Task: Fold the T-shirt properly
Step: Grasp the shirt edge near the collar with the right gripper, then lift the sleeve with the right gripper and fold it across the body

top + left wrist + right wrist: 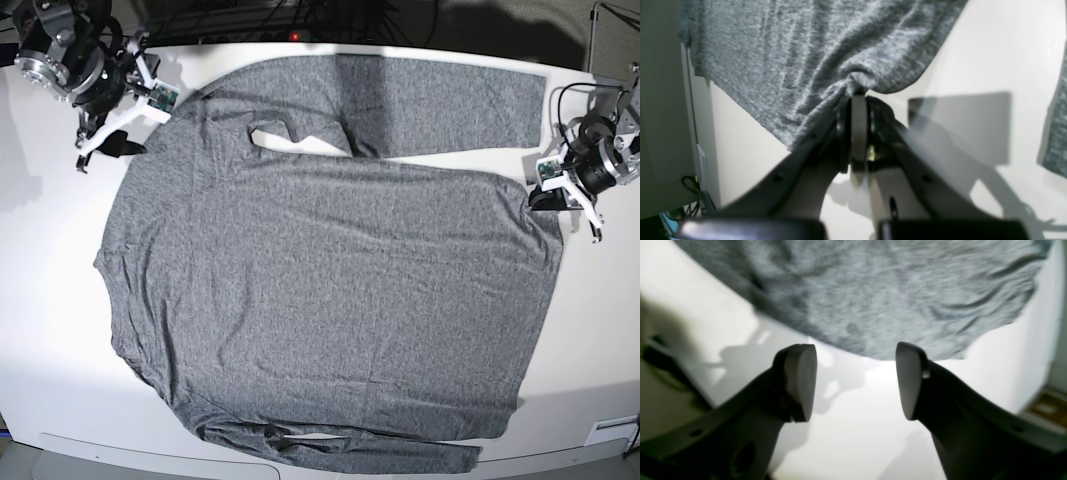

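The big grey T-shirt [330, 290] lies spread flat on the white table [50, 330]. Only the left wrist view shows the left gripper [858, 96] pinching the shirt's edge. The right wrist view shows the right gripper [855, 380] wide apart, holding nothing, just beside the cloth.

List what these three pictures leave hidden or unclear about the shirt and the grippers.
- Left wrist view: left gripper is shut on the shirt; the pinched edge is buried in bunched cloth.
- Right wrist view: the shirt is blurred.
- Base view: the right gripper is too small to judge its opening.
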### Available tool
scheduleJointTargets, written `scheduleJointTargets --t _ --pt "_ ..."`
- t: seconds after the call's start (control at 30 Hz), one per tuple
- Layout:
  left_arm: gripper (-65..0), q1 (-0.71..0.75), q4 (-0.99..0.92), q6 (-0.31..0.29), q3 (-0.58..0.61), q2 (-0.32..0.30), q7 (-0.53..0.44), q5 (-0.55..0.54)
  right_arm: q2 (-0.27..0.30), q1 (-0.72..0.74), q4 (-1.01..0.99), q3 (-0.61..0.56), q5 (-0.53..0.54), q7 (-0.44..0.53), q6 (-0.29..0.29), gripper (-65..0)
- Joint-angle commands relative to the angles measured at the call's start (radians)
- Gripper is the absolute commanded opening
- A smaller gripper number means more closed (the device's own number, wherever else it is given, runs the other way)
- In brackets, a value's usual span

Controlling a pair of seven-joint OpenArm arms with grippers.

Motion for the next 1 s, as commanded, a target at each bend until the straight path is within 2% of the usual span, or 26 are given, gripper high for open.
scheduleJointTargets --t 0.0,0.17,0.3,0.4,0.6,0.9,0.97 --pt "-65.0 0.002 0.0 -0.036 0.003 -0.012 0.014 0.023 0.015 0.0 0.015 0.005 0.0 0.024 -0.01 -27.7" --pt "-65.0 0.002 0.0 -0.035 0.003 -0.012 0.015 0.023 0.015 0.0 -0.014 -0.008 -0.047 0.042 -0.01 -27.7" --pt "-65.0 0.002 0.0 -0.036 0.003 -0.012 0.015 0.023 0.015 0.0 -0.047 -0.04 -0.09 0.1 -0.01 -27.8" --pt "-65.0 0.002 0.0 -0.036 0.003 -0.012 0.015 0.023 0.015 0.013 -0.084 -0.092 -0.162 0.133 -0.01 -27.8" --pt "-65.0 0.003 0.0 -0.035 0.003 -0.012 0.015 0.023 0.014 0.116 -0.195 -0.225 -0.213 0.13 -0.01 -28.0" --pt "-65.0 0.003 0.0 -0.036 0.003 -0.012 0.015 0.023 0.014 0.147 -0.234 -0.309 -0.212 0.098 -0.01 -46.0" --pt "-65.0 0.003 0.0 -0.036 0.003 -0.012 0.015 0.023 0.014 0.147 -0.234 -0.309 -0.212 0.083 -0.01 -52.0"
